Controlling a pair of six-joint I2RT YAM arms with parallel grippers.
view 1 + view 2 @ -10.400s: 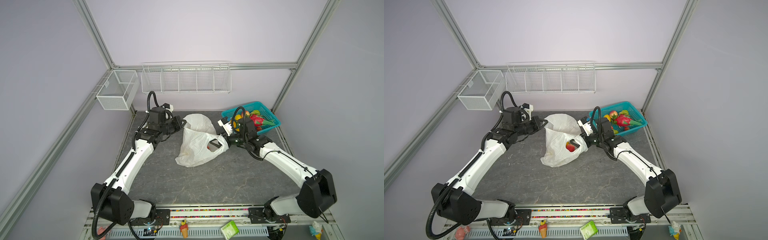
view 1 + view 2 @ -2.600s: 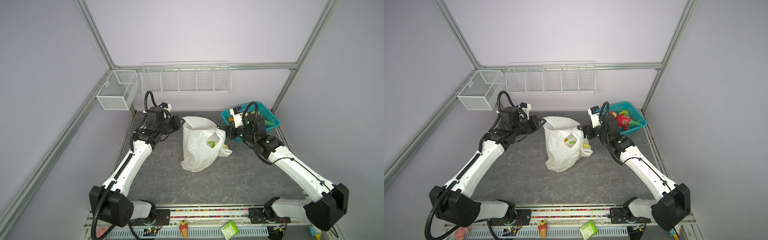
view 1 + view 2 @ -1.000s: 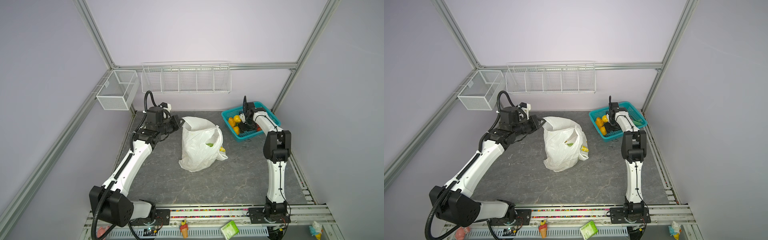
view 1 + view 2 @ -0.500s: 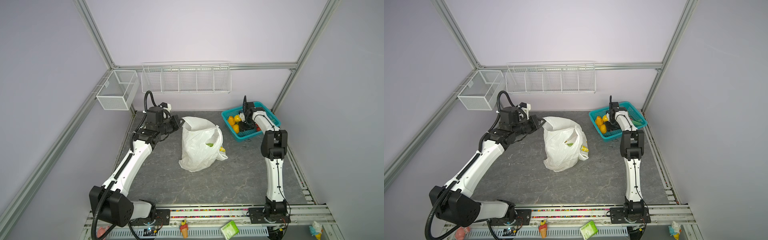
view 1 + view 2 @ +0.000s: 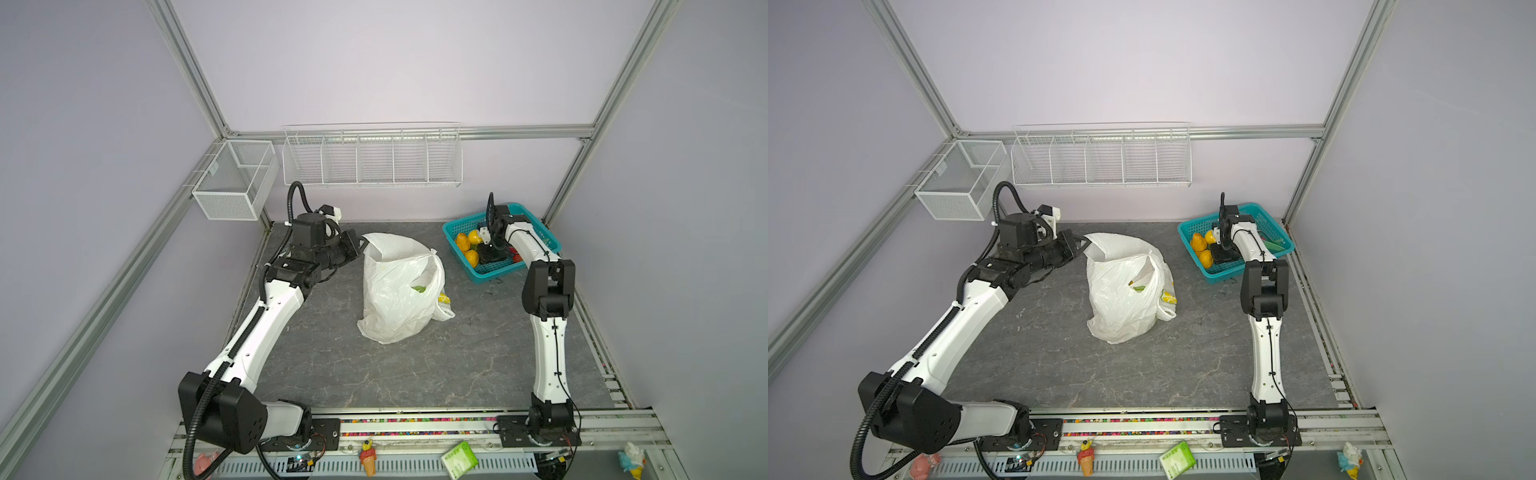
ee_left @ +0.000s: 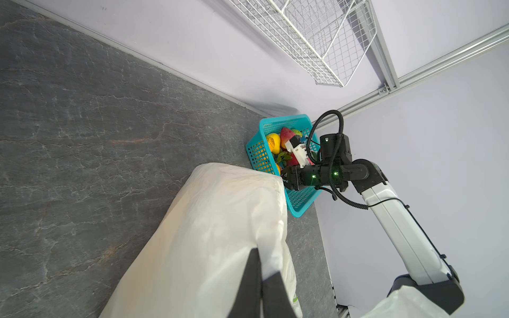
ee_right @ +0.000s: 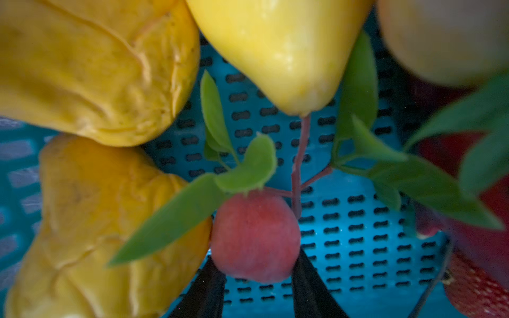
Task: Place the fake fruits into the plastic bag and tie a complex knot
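Your left arm (image 5: pixel 266 320) stretches long from its near base up the left side of the counter (image 5: pixel 415 374), wrist bent sideways toward the bag (image 5: pixel 395 291). The bag stands mid-counter with its mouth open upward. Your right arm (image 5: pixel 548 332) rises straight from its base and folds at the elbow. Its forearm reaches to the far right corner, wrist tipped down into the basket (image 6: pixel 298 199). In both top views that wrist covers the right fingertips. The right wrist view is very close and soft, with fruit cut off at every edge. In the left wrist view the left fingers run off the frame. A green bit shows in the bag mouth, but you can't tell which fruit it is. The left pincer (image 5: pixel 358 249) is pressed together, pinching the bag's rim on the side nearest it. The right pincer (image 7: pixel 256 260) is partly spread, one finger on each side of the red fruit (image 7: pixel 254 234) on the basket floor. The tips meet the fruit's edges, but you can't tell whether they grip. The other fruits (image 5: pixel 467 245), yellow and orange, lie in the basket just beside it, with green leaves (image 7: pixel 176 220) over them.
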